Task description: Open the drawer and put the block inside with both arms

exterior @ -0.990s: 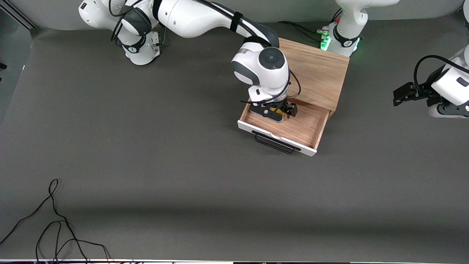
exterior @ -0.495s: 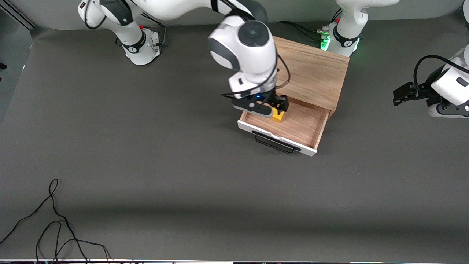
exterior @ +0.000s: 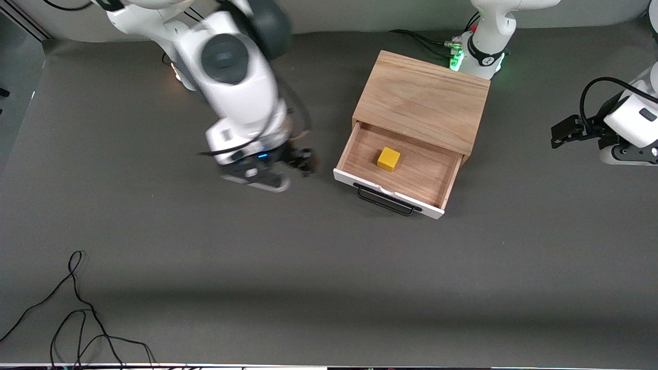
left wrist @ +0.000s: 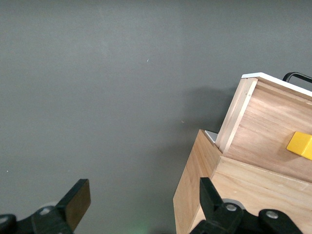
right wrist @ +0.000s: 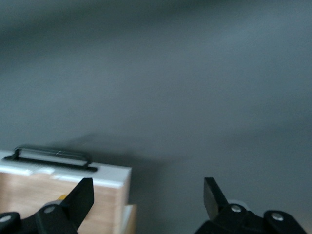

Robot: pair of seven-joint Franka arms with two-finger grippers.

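Across the grey desk [exterior: 329, 267], your right arm [exterior: 231, 72] had swung clear of the box within the last second: a second earlier its wrist hung low over the open drawer, half a second earlier it had lifted just enough to show the cube under it, and now it was up over bare desk toward its own end, beside the drawer and well apart from it. Your left arm [exterior: 635, 123] waited at its end of the desk, unmoved through all three moments.

The light-oak box [exterior: 424, 100] sat where it had been, close to the left arm's base. The drawer [exterior: 403, 167] stayed pulled out toward the front camera, its white front and black bar handle [exterior: 385, 201] nearest that camera.

The right gripper [exterior: 288, 162] hung over the desk with its fingers [right wrist: 80, 200] spread wide and nothing between them. The left gripper [exterior: 568, 131] likewise had its fingers [left wrist: 78, 200] wide apart and empty.

The block [exterior: 388, 159] lay flat on the drawer floor, free of any finger, a little to the right-arm side of the drawer's middle. You could judge the placing done: the release had happened, and only closing the drawer, if you wanted it, remained.
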